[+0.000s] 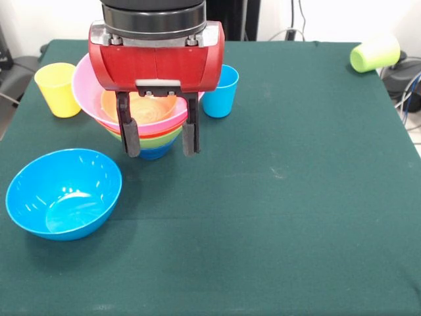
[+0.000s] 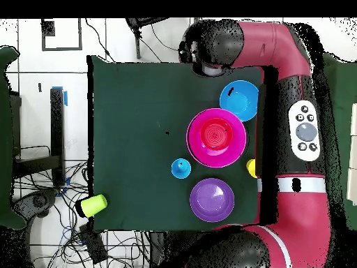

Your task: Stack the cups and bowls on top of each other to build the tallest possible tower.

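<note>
Tower (image 1: 141,125) stands upright on the table, long axis vertical, left of centre toward the back in the front view. It widens upward: small dark blue bowl (image 1: 156,153) at the base, then lime green bowl (image 1: 154,140), a thin orange-red rim (image 1: 148,133), and the large pink bowl (image 1: 89,92) on top with the small orange bowl (image 1: 148,108) nested inside it. All mouths face up. Surfaces are glossy, with highlights on the rims.

Light blue bowl (image 1: 64,193) sits alone, mouth up, near left, close beside the tower. Purple bowl (image 2: 212,199) shows only in the overhead view, mouth up, just beside the pink bowl.

Yellow cup (image 1: 58,89) is upright, mouth up, just left of the tower. Light blue cup (image 1: 222,92) is upright, just right of it. Lime green cup (image 1: 375,52) lies on its side at the far right corner, long axis roughly left to right, mouth pointing right.

Gripper (image 1: 160,139) hangs in front of the tower, its two dark fingers (image 1: 129,131) spread wide apart, pointing down, holding nothing; the tips sit higher than the tower's lower bowls.

Surface: dark green cloth (image 1: 296,197), a few pale specks. Around it: white tiled floor (image 2: 63,56) and loose cables (image 2: 70,209).
</note>
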